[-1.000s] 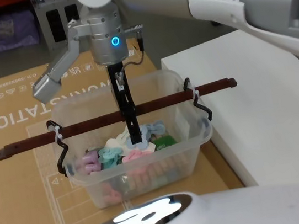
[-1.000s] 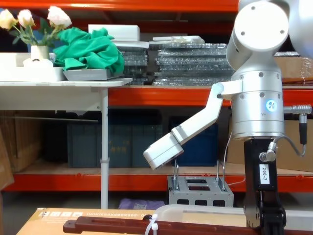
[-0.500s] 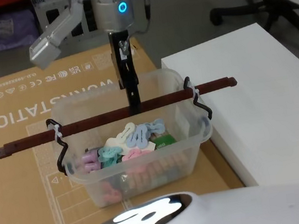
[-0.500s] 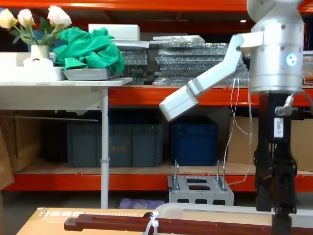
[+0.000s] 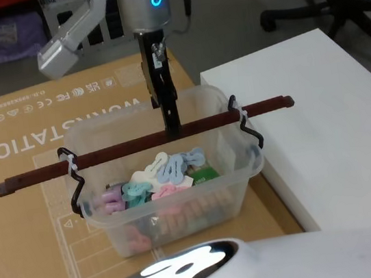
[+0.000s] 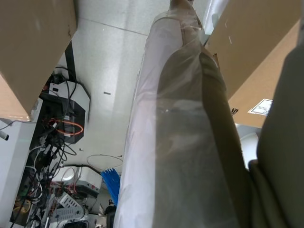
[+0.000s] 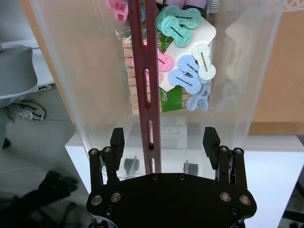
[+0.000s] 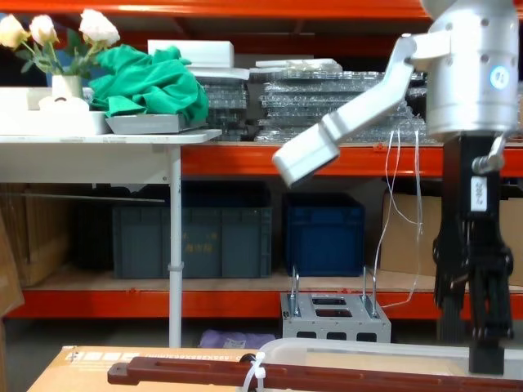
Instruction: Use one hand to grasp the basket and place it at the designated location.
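The basket (image 5: pixel 239 173), a clear plastic tub holding pastel clips (image 5: pixel 166 173), sits on a cardboard sheet. Its dark red-brown bar handle (image 5: pixel 118 150) lies across the top, tied on with white zip ties and black hooks. My right gripper (image 5: pixel 171 123) hangs straight down over the middle of the bar, with its tips at bar height. In the right wrist view that gripper (image 7: pixel 164 137) is open, with the handle (image 7: pixel 148 85) running between the two fingers and touching neither. In the chest view the gripper (image 8: pixel 488 363) ends just above the handle (image 8: pixel 196 374).
A white table (image 5: pixel 323 133) stands right beside the basket. The printed cardboard sheet (image 5: pixel 19 135) stretches to the left and back. Orange shelving with dark blue crates (image 8: pixel 192 241) and a white side table with green cloth (image 8: pixel 147 86) stand behind.
My right gripper has risen from among the clips inside the tub up to the height of the handle. The basket has not moved.
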